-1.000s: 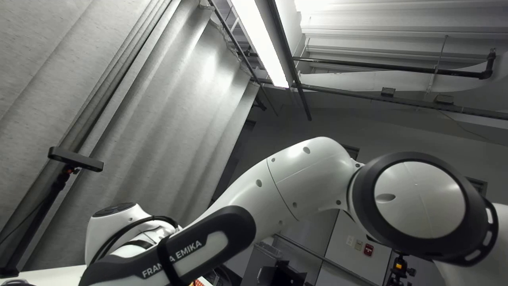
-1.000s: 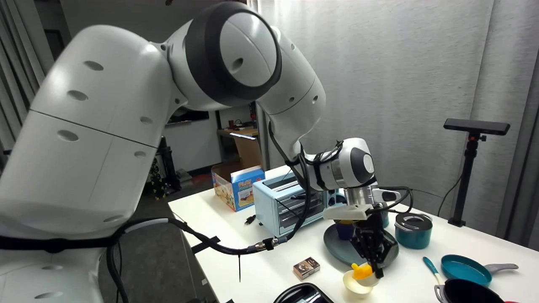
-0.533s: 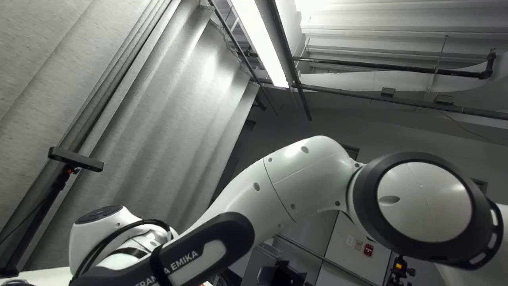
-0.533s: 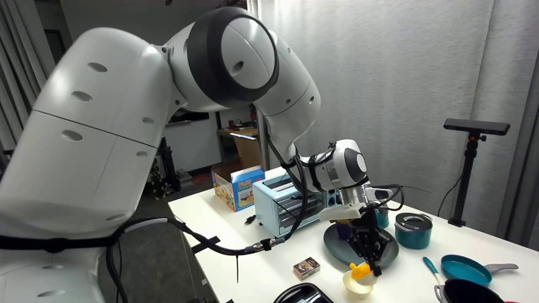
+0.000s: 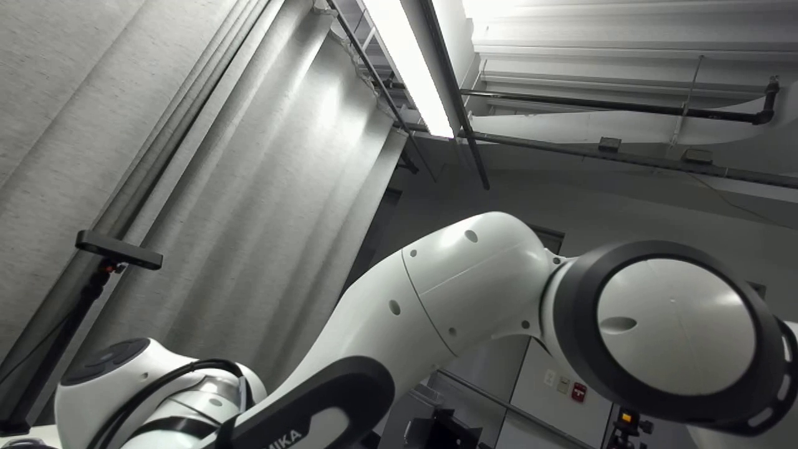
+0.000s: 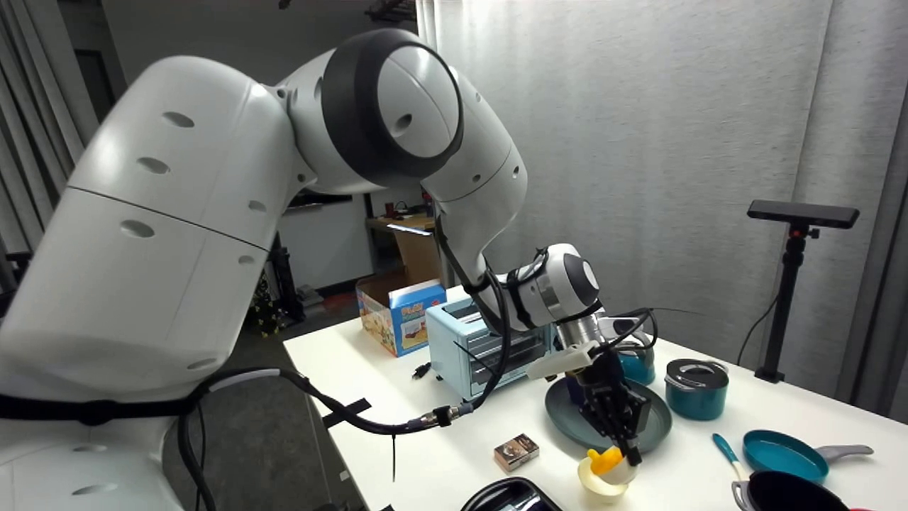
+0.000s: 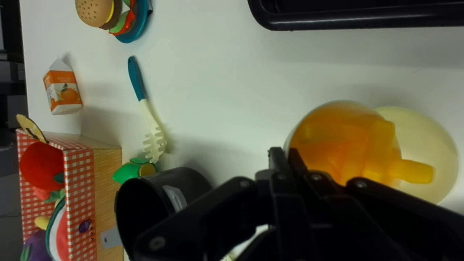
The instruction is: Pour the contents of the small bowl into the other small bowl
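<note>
My gripper [image 7: 286, 154] is shut on the rim of a small whitish bowl [image 6: 623, 474], one finger on each side of the wall. The held bowl is tipped on its side. An orange-yellow piece [image 7: 413, 171] lies in it and sticks out past its rim; it also shows in an exterior view [image 6: 605, 461]. The other small bowl [image 7: 435, 145], cream coloured, stands upright on the table, partly under the held bowl. It also shows in an exterior view [image 6: 597, 490]. The protruding end of the piece is over this cream bowl. Whether the bowls touch I cannot tell.
A black tray [image 7: 355, 18] lies near the bowls. A grey plate [image 6: 578, 422] is behind the gripper. A small brown box [image 6: 516, 452], a black pot [image 6: 791, 491], a teal pan [image 6: 784, 454] and a spaghetti spoon [image 7: 146, 108] are around. A toaster oven [image 6: 454, 355] stands farther back.
The wrist has moved left in an exterior view and the gripper leans more. The held bowl has hardly moved, with the orange-yellow piece still in it. The cream bowl has not moved.
</note>
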